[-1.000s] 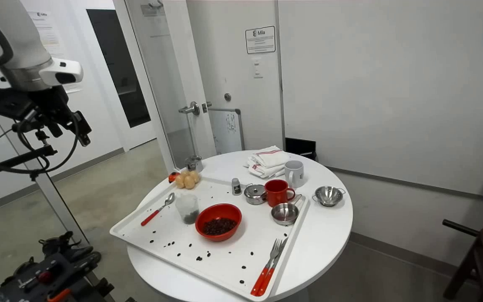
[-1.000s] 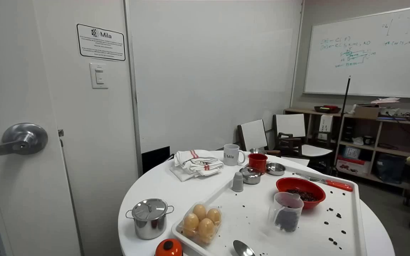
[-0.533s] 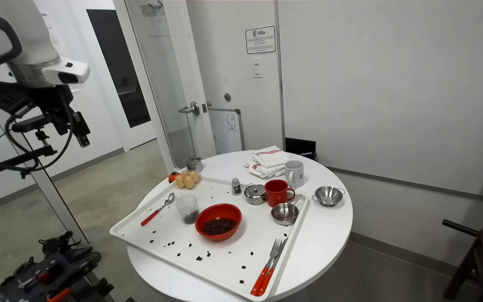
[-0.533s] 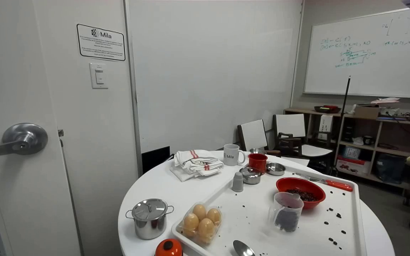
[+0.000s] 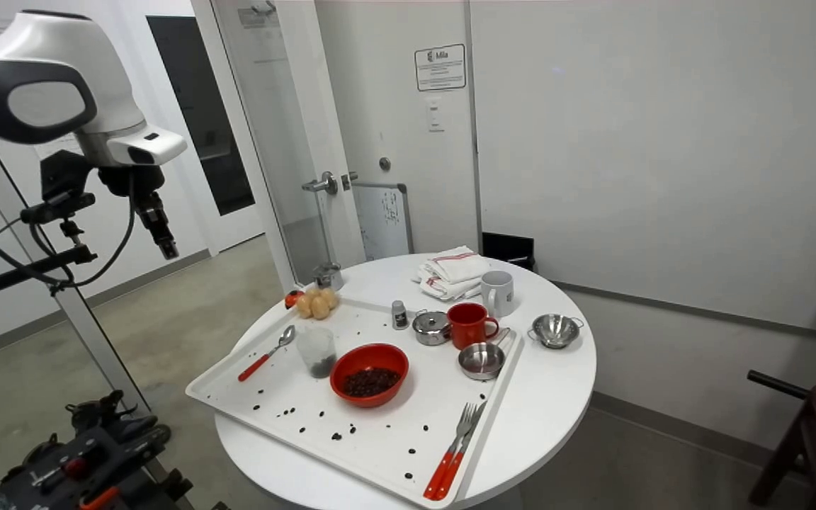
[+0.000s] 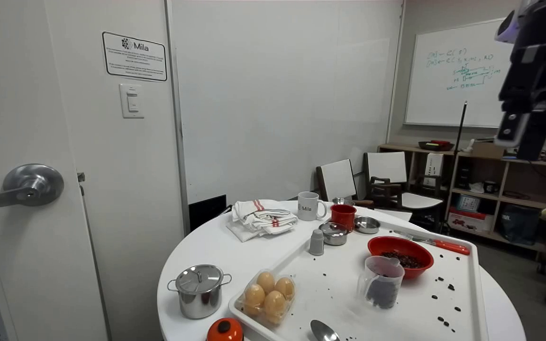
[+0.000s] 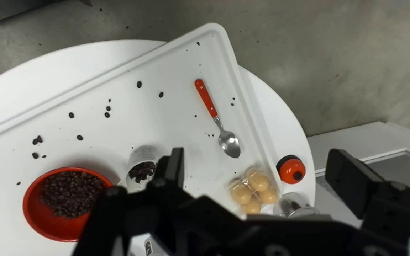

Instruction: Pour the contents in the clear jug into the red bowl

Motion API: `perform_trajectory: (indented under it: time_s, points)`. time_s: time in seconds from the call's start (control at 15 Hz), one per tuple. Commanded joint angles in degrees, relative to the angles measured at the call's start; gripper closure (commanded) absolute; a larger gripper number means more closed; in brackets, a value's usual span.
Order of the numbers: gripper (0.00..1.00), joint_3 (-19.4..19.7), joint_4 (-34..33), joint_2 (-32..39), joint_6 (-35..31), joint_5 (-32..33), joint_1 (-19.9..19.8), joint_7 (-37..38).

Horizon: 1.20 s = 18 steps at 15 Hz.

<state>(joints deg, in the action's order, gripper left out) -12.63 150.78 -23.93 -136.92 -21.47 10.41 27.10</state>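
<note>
The clear jug (image 5: 317,352) stands upright on the white tray (image 5: 287,386), beside the red bowl (image 5: 360,353). In an exterior view the jug (image 6: 383,284) stands partly in front of the bowl (image 6: 417,272), with dark contents in its lower part. Dark beans (image 7: 71,193) lie in the bowl in the wrist view, and the jug (image 7: 142,154) holds dark beans too, partly hidden by a finger. My gripper (image 7: 260,167) is open and empty, its fingers wide apart. In both exterior views the gripper (image 5: 168,253) (image 6: 519,148) hangs high, apart from the tray.
A spoon (image 7: 208,99), eggs (image 7: 258,183) in clear packaging and scattered beans lie on the tray. A grey shaker (image 6: 316,244), metal pans, a red mug (image 5: 466,327) and a fork with a knife (image 5: 450,460) stand or lie around the bowl. A lidded pot (image 6: 200,298) stands beside the tray.
The arm has moved down and to the right in an exterior view, and its gripper has turned. The gripper has come into sight at the upper right. Things on the table are unmoved.
</note>
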Motion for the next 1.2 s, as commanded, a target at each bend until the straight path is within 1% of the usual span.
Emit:
perform_trajectory:
  time_s: [0.0,0.07,0.2,0.33,0.4,0.47,0.6,0.67,0.73,0.8,1.0,1.13]
  points:
    - [0.0,-6.3,-4.5,11.2,-10.1,3.5,-3.6,14.5]
    - [0.0,-7.4,-5.0,13.3,-12.6,5.6,-4.5,18.9]
    - [0.0,-10.6,-6.3,16.8,-16.8,10.6,-8.5,27.7]
    - [0.0,-12.5,-7.2,18.6,-17.8,16.4,-12.2,36.5]
    - [0.0,-7.3,-4.9,16.0,-16.7,12.9,-5.7,29.8]
    - [0.0,-7.5,-5.5,17.2,-17.1,14.7,-6.8,32.7]
    - [0.0,-7.5,-6.3,18.2,-17.1,15.5,-7.6,34.2]
    - [0.0,-13.0,-4.2,15.4,-16.1,24.6,-15.5,45.3]
    - [0.0,-12.9,-4.2,15.5,-15.8,26.7,-15.9,47.8]
    - [0.0,-13.8,-4.2,16.2,-16.9,30.6,-17.9,52.4]
    - [0.0,-17.0,-4.8,16.2,-14.8,40.3,-23.7,65.0]
    - [0.0,-19.3,-5.5,16.1,-12.3,44.9,-26.6,73.1]
